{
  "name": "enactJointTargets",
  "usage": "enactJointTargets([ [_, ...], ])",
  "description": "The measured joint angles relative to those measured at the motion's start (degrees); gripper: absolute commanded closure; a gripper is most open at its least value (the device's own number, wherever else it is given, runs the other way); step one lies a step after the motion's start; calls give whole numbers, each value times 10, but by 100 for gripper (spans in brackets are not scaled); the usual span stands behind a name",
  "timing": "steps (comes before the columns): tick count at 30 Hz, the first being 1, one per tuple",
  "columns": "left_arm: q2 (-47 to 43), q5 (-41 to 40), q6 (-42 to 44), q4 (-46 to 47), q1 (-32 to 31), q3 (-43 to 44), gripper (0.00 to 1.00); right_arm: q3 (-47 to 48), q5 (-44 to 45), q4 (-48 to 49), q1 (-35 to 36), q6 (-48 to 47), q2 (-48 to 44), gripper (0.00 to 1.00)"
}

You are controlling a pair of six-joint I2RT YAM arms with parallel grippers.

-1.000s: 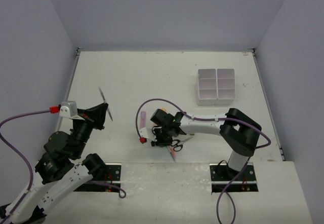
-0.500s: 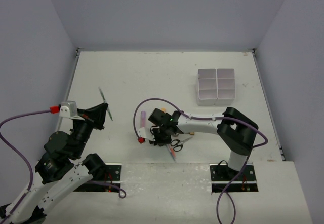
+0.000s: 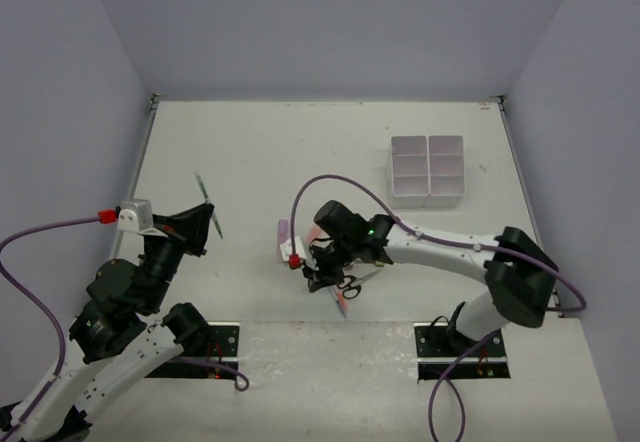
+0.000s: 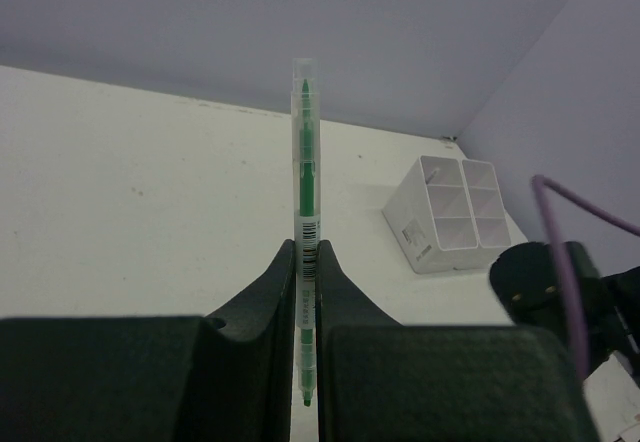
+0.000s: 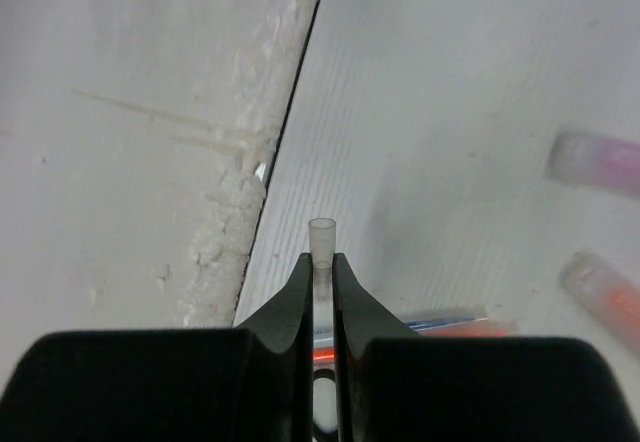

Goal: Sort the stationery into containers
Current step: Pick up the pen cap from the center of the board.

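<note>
green pen [image 4: 304, 162] partly hidden by jaws, clear-capped pen [image 5: 322, 240] likewise

Robotics lab test cell. White table [image 3: 300, 142] boxed in by plain lilac-grey walls [image 3: 330, 22] at 9, 12 and 3 o'clock. Left arm [image 3: 120, 302] and right arm [image 3: 440, 252] bolted at 6 o'clock, purple cables [image 3: 60, 225] loose.

Both arms reach forward, the left gripper [image 4: 307, 260] raised well left of the organiser box [image 3: 428, 170] with jaws clamped on a green pen [image 4: 304, 152], the right gripper [image 5: 321, 267] nearer it, pinching a clear-capped pen [image 5: 322, 234].
</note>
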Motion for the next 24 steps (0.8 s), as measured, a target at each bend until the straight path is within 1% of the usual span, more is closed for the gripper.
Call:
enactJointTargets([
  [3, -1, 1, 0, 1, 0, 0, 100, -55, -44, 71, -31, 39, -121, 100],
  [5, -1, 2, 0, 2, 0, 0, 100, -99, -60, 139, -56, 78, -217, 100],
  [8, 0, 5, 0, 3, 0, 0, 100, -166, -47, 251, -81, 144, -340, 100],
  [11, 6, 15, -1, 6, 0, 0, 100, -203, -20, 320, -87, 210, -421, 100],
  [13, 16, 28, -1, 16, 0, 0, 100, -202, 11, 339, -87, 270, -443, 100],
  [16, 37, 60, -4, 50, 0, -4, 100, -188, 67, 334, -87, 369, -451, 100],
  [19, 57, 118, -6, 130, 0, -28, 100, -180, 132, 326, -88, 510, -440, 100],
  [21, 65, 158, -7, 199, 0, -57, 100, -188, 146, 336, -90, 585, -431, 100],
  [24, 80, 212, -8, 290, 0, -97, 100, -233, 147, 374, -90, 679, -428, 100],
])
